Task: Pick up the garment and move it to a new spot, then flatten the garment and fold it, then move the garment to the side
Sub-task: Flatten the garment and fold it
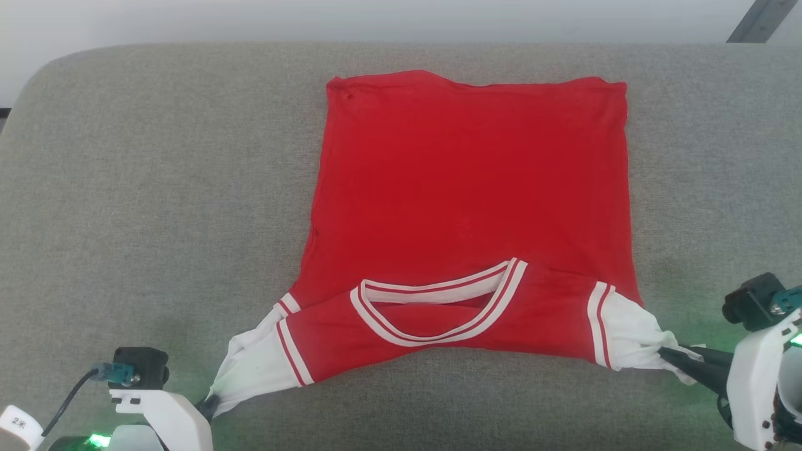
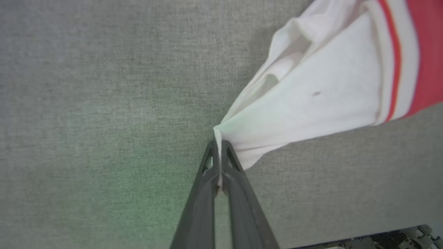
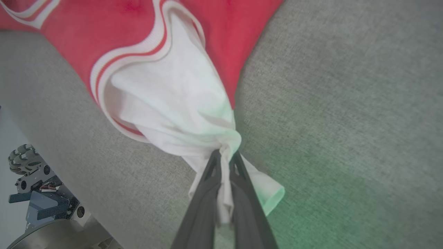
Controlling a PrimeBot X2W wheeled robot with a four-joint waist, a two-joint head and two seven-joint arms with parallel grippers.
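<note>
The left gripper is closed on the tip of the left sleeve; its wrist view shows a thin white edge pinched between the fingers. The garment lies spread on the grey cushion, collar nearest the robot, body smooth, sleeves drawn outward. Flattening looks nearly done; folding and moving aside seem left. The right gripper is clamped on the right sleeve; its wrist view shows a thicker bunch with a loose tail, plus the robot's base.
</note>
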